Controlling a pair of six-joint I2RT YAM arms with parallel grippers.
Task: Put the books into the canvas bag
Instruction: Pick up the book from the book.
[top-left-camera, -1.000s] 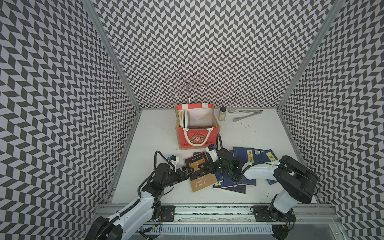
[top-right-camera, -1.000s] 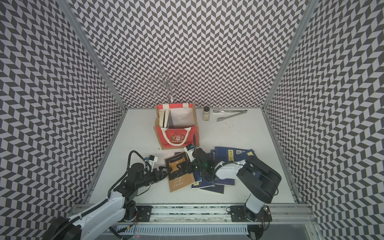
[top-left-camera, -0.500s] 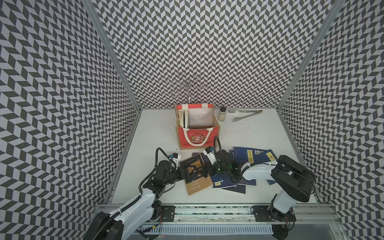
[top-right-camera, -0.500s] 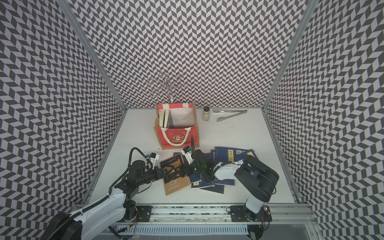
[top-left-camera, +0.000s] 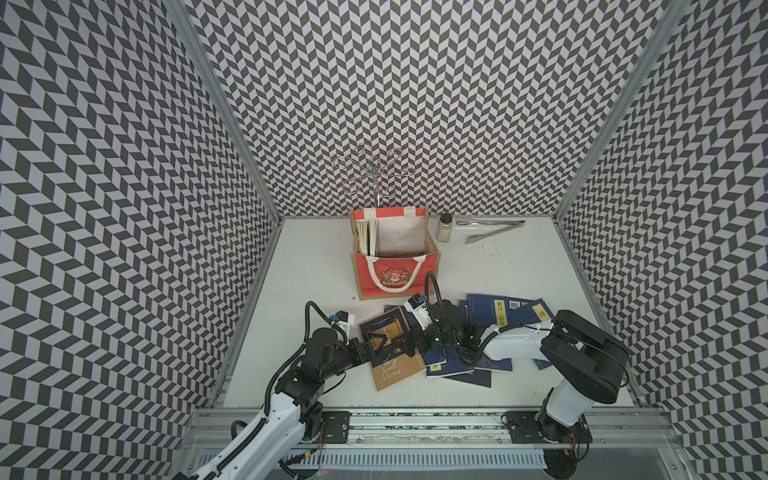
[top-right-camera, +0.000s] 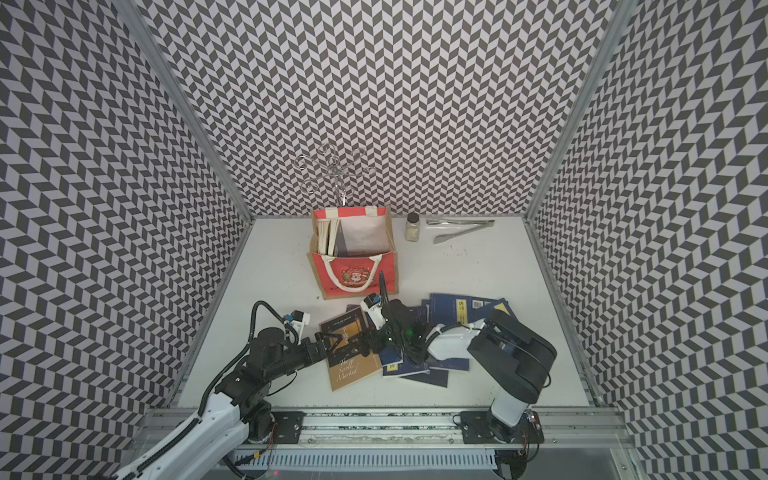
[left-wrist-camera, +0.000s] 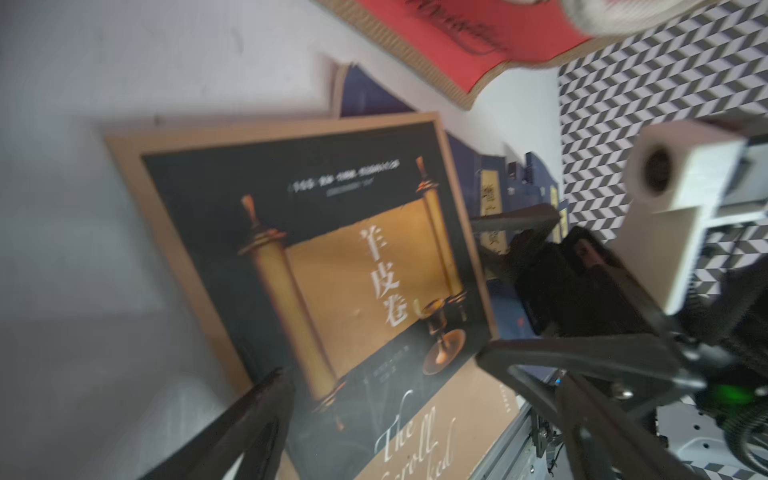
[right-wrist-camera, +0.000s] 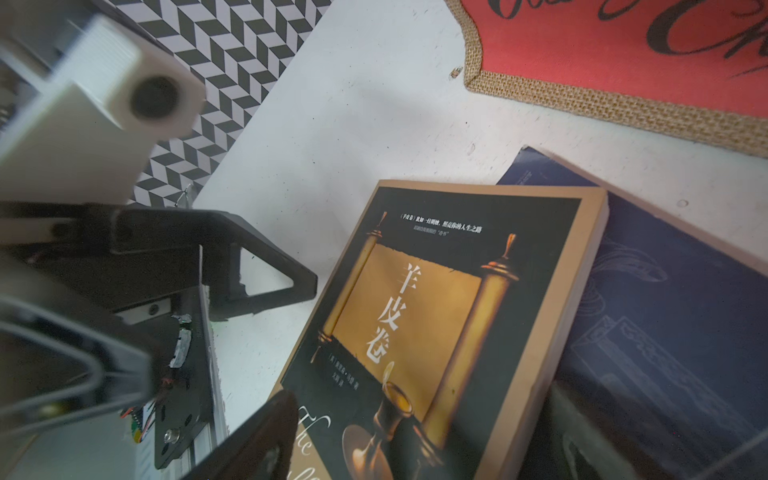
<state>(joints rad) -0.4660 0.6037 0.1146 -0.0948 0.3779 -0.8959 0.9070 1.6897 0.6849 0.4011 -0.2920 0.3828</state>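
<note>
The black-and-gold book "The Scroll Marked" (top-left-camera: 392, 365) (top-right-camera: 349, 365) lies flat on the white table, its far edge resting on a navy book (right-wrist-camera: 665, 332). My left gripper (top-left-camera: 394, 345) (left-wrist-camera: 395, 395) hovers open over its cover, one finger on either side of the title. My right gripper (top-left-camera: 419, 341) (right-wrist-camera: 415, 440) faces it from the book's right edge, open, holding nothing. More navy books (top-left-camera: 498, 311) lie fanned out under and behind my right arm. The red canvas bag (top-left-camera: 395, 270) (top-right-camera: 353, 270) stands upright behind them, with several books (top-left-camera: 366, 237) upright against its left side.
A small jar (top-left-camera: 445, 226) and metal tongs (top-left-camera: 490, 230) lie at the back right near the wall. A wire stand (top-left-camera: 376, 170) rises behind the bag. The metal rail (top-left-camera: 415, 424) runs along the front edge. Patterned walls enclose three sides.
My left gripper has barely moved, but its jaws have spread wider. The right gripper has barely moved.
</note>
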